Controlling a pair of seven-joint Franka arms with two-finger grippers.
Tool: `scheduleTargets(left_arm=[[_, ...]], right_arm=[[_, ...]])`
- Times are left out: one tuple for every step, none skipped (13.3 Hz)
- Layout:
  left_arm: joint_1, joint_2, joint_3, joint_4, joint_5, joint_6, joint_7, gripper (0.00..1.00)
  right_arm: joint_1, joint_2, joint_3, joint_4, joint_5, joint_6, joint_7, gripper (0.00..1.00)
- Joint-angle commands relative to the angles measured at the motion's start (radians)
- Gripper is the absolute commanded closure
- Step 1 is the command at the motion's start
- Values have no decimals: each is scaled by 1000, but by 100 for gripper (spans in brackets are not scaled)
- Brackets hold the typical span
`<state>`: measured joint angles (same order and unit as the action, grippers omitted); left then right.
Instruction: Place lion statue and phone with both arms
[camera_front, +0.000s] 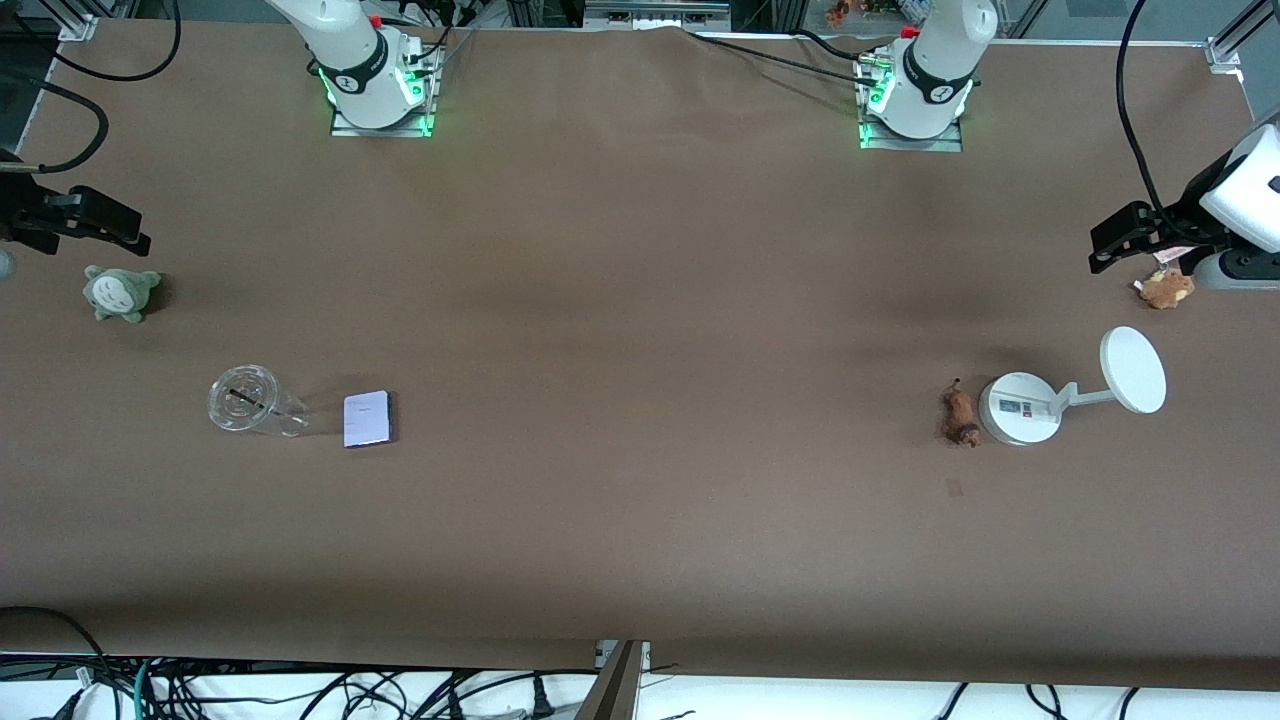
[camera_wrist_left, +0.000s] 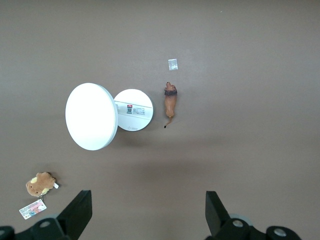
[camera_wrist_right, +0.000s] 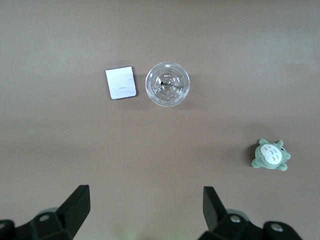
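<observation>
The lion statue is a slim brown figurine lying on the table, close beside the white stand's round base, toward the left arm's end. It also shows in the left wrist view. The phone is a pale lilac-white rectangle lying flat toward the right arm's end, beside a clear cup; it also shows in the right wrist view. My left gripper is open and empty, up over the table's edge at the left arm's end. My right gripper is open and empty, up over the table's other end.
The white stand carries a tilted disc. A tan plush with a tag lies under the left gripper. A grey-green plush lies under the right gripper. A small pale patch marks the table by the lion.
</observation>
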<state>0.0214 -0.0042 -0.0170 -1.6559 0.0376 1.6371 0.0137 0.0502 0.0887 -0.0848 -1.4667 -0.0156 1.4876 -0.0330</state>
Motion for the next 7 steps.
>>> scheduleTargets(left_arm=[[5,-5,-1,-2,-27,-11,9,0],[5,-5,-1,-5,-27,-11,9,0],[3,-3,-1,-5,-27,-11,9,0],[3,-2,-3,-7,-27,-11,8,0],[3,4,-5,-8,-25,-7,3,0],[3,12,-6,-7,-25,-7,-3,0],[2,12,-6,-5,-24,-7,-3,0]], right_arm=[[-18,6,19,8,-17,-20,5,0],[-16,16,19,12,-18,-21,4,0],[-16,16,19,12,-17,-21,4,0],[-18,16,19,12,-17,-20,4,0],[-18,16,19,12,-18,-20,2,0],[-18,17,17,12,-14,-20,2,0],[-18,17,16,12,-11,-20,4,0]])
